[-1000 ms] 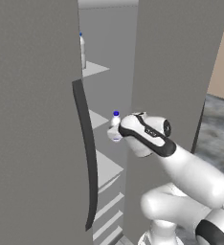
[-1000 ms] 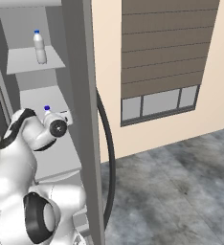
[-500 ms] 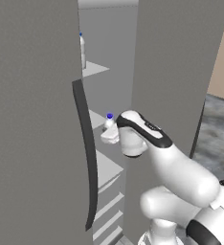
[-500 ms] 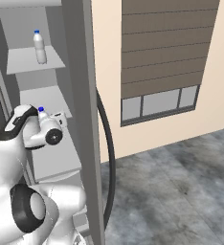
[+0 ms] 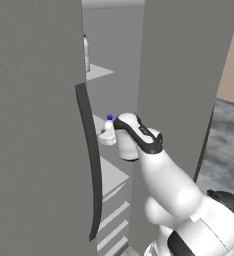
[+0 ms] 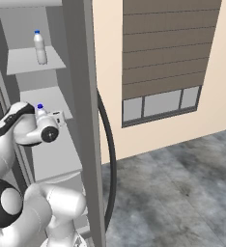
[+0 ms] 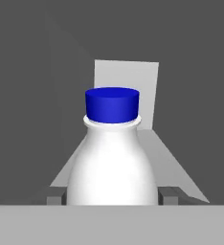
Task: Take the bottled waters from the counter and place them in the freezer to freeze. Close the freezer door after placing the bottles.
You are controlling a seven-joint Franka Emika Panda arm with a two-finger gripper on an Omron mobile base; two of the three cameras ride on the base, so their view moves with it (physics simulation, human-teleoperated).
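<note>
Holding: gripper (image 7: pixel 112 198) closed on plain bottle (image 7: pixel 112 162), jaws either side of its lower body; bottle upright, blue cap up.
Plain bottle, base views: centre-left of left base view (image 5: pixel 109 131), left-middle of right base view (image 6: pixel 40 112), inside the freezer (image 6: pixel 25 29), over a middle shelf (image 6: pixel 49 99). Whether its base touches the shelf: cannot tell.
Freezer contents: second bottle (image 6: pixel 40 48) upright on upper shelf (image 6: pixel 33 60), upper left of right base view; in left base view (image 5: pixel 86 54) mostly cut off by the door edge. Label not readable.
Edges/room: neighbouring closed door (image 5: pixel 34 125) fills left of left base view, dark curved handle (image 5: pixel 91 160) just left of the gripper. Open freezer door (image 5: pixel 179 75) close on the right. Narrow slot between them.
Hidden: lower shelves (image 5: pixel 114 220) partly behind the arm; fingertips (image 7: pixel 167 196) barely visible past the bottle.
</note>
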